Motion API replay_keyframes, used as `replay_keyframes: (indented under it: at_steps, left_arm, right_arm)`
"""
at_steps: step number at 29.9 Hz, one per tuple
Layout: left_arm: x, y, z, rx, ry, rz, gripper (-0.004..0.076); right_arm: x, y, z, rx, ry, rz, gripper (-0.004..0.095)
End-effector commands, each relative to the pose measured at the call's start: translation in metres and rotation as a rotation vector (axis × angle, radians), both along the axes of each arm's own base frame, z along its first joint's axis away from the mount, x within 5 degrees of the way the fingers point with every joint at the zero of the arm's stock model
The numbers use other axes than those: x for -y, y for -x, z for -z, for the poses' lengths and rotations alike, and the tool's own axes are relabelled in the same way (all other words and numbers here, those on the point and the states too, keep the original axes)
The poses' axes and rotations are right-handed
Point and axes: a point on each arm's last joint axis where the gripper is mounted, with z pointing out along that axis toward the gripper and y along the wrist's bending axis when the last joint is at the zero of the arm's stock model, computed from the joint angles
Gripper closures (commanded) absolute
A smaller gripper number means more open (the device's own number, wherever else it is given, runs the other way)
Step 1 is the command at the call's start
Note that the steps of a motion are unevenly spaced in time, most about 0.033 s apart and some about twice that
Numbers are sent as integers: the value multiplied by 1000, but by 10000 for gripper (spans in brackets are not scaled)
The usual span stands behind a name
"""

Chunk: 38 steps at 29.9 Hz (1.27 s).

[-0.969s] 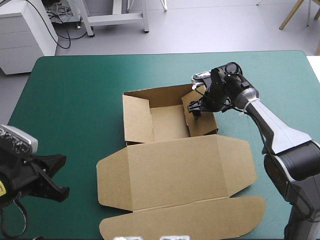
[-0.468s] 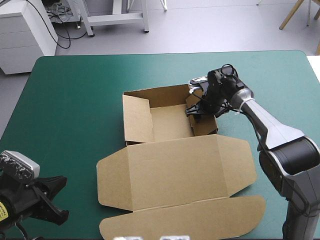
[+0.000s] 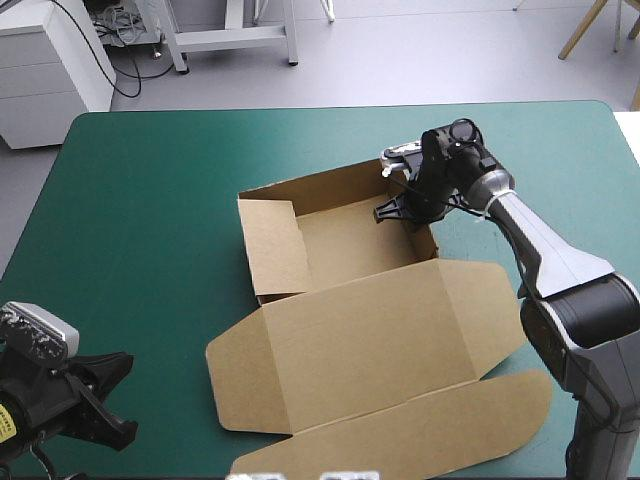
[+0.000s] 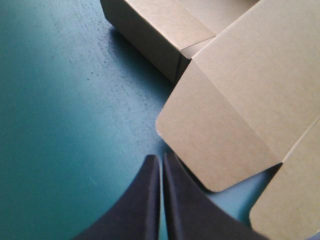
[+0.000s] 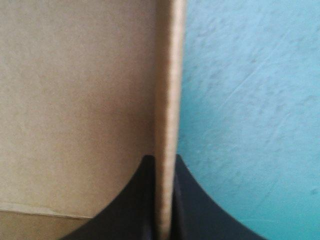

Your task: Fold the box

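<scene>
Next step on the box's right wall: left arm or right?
Probably right. The right gripper is shut on the box at its right wall. The left gripper is shut, over bare teal-green cover near the table's front-left corner, off the box.

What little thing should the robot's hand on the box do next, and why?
Probably the right gripper should drag the box to the right by its right wall, then let go: its fingers pinch that wall, which stands upright.
</scene>
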Motion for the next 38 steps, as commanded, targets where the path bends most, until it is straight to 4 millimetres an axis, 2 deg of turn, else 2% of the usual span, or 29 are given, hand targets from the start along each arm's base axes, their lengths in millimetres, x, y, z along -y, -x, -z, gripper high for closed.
replay_keyframes:
  at_steps: [1,3,5,6,8,11,15,18,22,24,26,30,32,34,38]
  left_arm:
    - [2,-2,-7,27,26,9,724]
    - [2,-1,-6,19,21,10,724]
    - [2,-1,-6,12,17,10,724]
    - [1,0,-5,8,15,11,724]
    - [1,0,-4,-2,10,11,724]
    - [1,0,-4,-2,10,11,724]
    - [1,0,-4,-2,10,11,724]
    - [1,0,-4,-2,8,10,724]
    - [1,0,-4,-2,8,10,724]
    - [1,0,-4,-4,7,10,724]
    - [1,0,-4,-4,7,10,724]
    - [1,0,-4,-4,7,10,724]
    - [1,0,-4,-2,8,10,724]
    - [1,0,-4,-2,8,10,724]
    - [1,0,-4,-2,8,10,724]
  right_arm:
    - [41,-1,-66,202,-31,61,927]
    - [77,-7,-80,246,-29,143,927]
    - [116,-11,-85,266,-17,231,927]
    - [142,-12,-86,269,-7,291,927]
    - [178,-11,-84,267,11,364,927]
    - [244,-5,-75,245,34,522,927]
    - [302,8,-63,214,46,663,927]
    - [331,14,-51,186,61,729,925]
    - [358,23,-42,167,49,805,859]
    - [367,27,-39,155,52,825,753]
    - [374,30,-37,150,54,837,598]
    - [379,33,-36,149,57,849,187]
    - [379,33,-36,149,57,849,36]
    - [378,34,-39,153,58,849,-20]
    - [373,41,-57,196,64,842,-20]
